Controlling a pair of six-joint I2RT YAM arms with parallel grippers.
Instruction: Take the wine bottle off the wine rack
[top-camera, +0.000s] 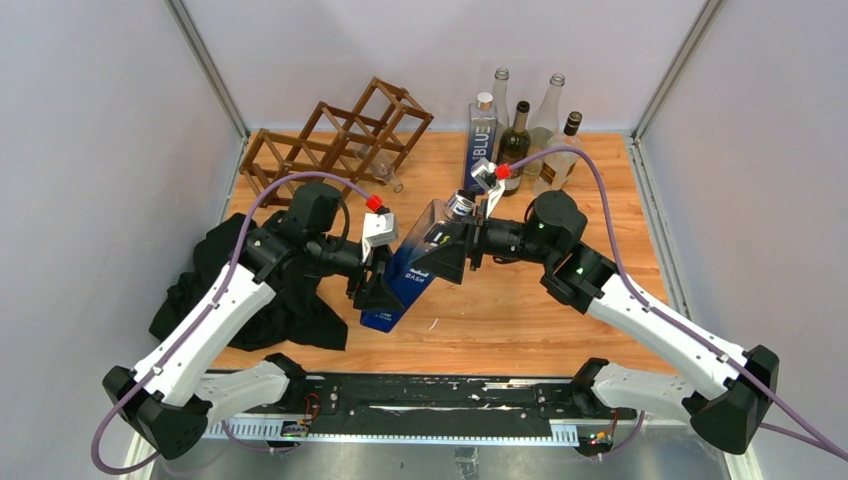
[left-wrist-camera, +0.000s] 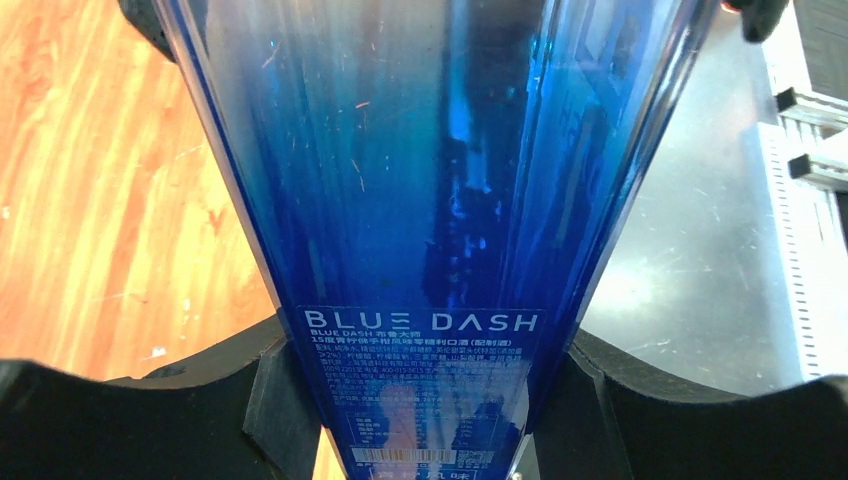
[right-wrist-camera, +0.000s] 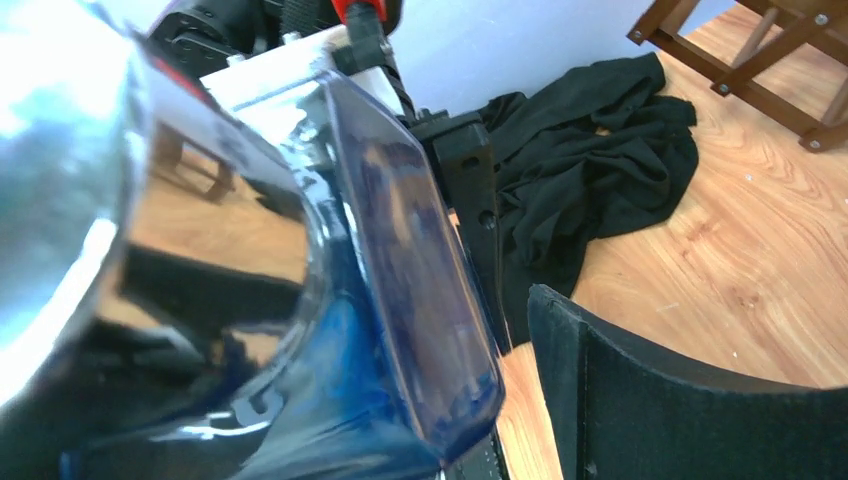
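Observation:
A tall blue "BLUE DASH" bottle (top-camera: 412, 268) hangs tilted above the middle of the table, neck pointing to the back right. My left gripper (top-camera: 378, 288) is shut on its lower body; in the left wrist view both pads press the labelled bottle (left-wrist-camera: 430, 200). My right gripper (top-camera: 464, 248) straddles the bottle's shoulder (right-wrist-camera: 400, 300); its visible finger (right-wrist-camera: 650, 400) stands apart from the glass, so it is open. The dark brown lattice wine rack (top-camera: 340, 135) stands at the back left, with what looks like a clear bottle's neck (top-camera: 392, 182) poking from its right end.
A black cloth (top-camera: 270, 295) lies on the table's left side under my left arm. Several bottles (top-camera: 535, 140) and a second blue bottle (top-camera: 481, 140) stand at the back right. Grey walls close in the table on three sides.

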